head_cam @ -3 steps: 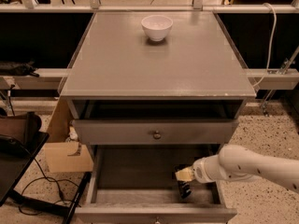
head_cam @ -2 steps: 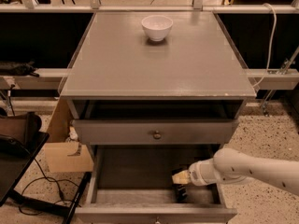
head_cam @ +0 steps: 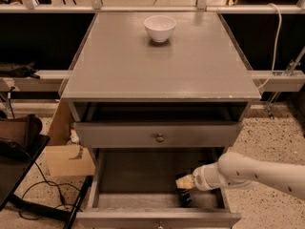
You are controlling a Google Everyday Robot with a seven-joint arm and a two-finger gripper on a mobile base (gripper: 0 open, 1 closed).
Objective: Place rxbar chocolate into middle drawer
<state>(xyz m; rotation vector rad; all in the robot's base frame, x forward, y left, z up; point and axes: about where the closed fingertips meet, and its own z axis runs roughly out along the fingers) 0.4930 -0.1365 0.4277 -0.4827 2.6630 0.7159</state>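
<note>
Nearly there: gripper low inside open middle drawer, rxbar chocolate seemingly just beneath; grip state impossible to tell, with withdrawal remaining.

A single camera stands in front of the cabinet, raised above its top and tilted down, facing the drawer fronts squarely. It sits near enough that the cabinet fills most of the frame: white bowl at 12 o'clock, open middle drawer at 6 o'clock, gripper inside it toward 5 o'clock.
</note>
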